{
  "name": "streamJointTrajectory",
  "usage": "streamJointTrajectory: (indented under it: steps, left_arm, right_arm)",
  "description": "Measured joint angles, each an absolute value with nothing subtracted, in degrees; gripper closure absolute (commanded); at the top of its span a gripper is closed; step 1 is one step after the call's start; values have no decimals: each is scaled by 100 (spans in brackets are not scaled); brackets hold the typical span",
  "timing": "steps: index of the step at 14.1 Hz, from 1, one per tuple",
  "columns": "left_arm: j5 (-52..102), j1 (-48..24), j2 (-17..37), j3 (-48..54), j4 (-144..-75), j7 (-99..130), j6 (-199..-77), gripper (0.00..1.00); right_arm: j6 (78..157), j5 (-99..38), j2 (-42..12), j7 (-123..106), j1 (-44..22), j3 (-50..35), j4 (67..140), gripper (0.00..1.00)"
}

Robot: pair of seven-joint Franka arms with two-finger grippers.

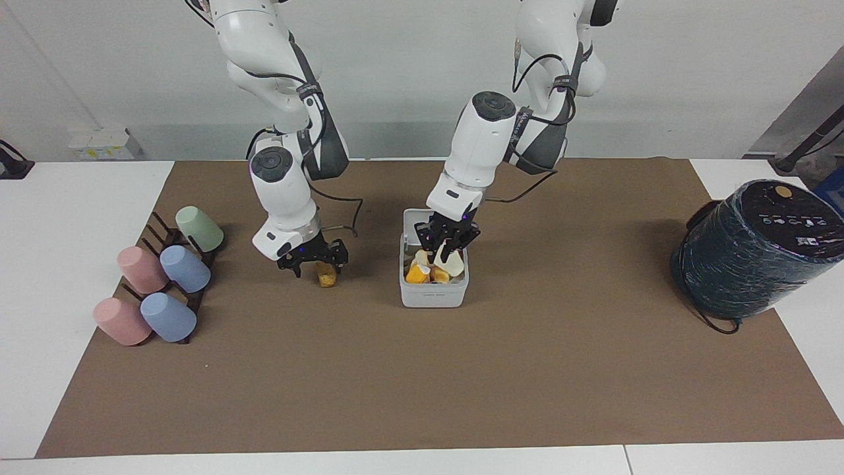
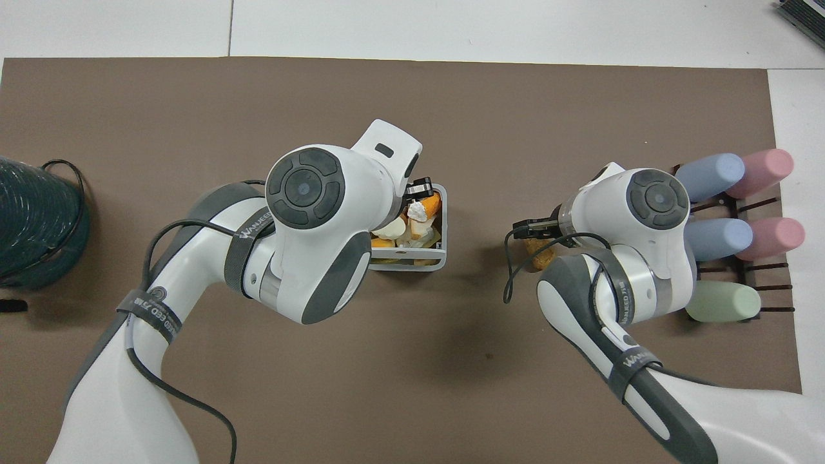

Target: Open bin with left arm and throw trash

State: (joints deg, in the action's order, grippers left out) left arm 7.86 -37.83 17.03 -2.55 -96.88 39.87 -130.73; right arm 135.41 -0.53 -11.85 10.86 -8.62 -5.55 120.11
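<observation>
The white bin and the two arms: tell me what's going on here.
The bin sits open mid-table, already holding several scraps. The left gripper is over it with the pale cream lump at its fingers, right at the point of dropping it in. The right gripper, fingers open, is coming down to the golden-brown lump on the brown mat, beside the rack of pastel cups. The dark wrapped cylinder stands untouched at the left arm's end.

white jointed arms (image 1: 478, 142), grey pads, black cables
</observation>
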Motion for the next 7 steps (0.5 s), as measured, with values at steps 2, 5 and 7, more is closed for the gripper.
streamJointTrajectory:
  steps: [2, 5, 7]
  left_arm:
    - [787, -3775, 1702, -276, -9625, 3987, -12992, 71]
    - [787, -3678, 1695, -333, -9282, 3987, -12365, 72]
    - [786, -3455, 1689, -347, -9009, 3933, -11834, 73]
  right_arm:
    - [13643, 14, -1186, 1086, -866, -569, 12142, 0]
    - [13652, 35, -1185, 1086, -865, -569, 12170, 0]
    - [13653, 42, -1185, 1079, -865, -569, 12170, 0]
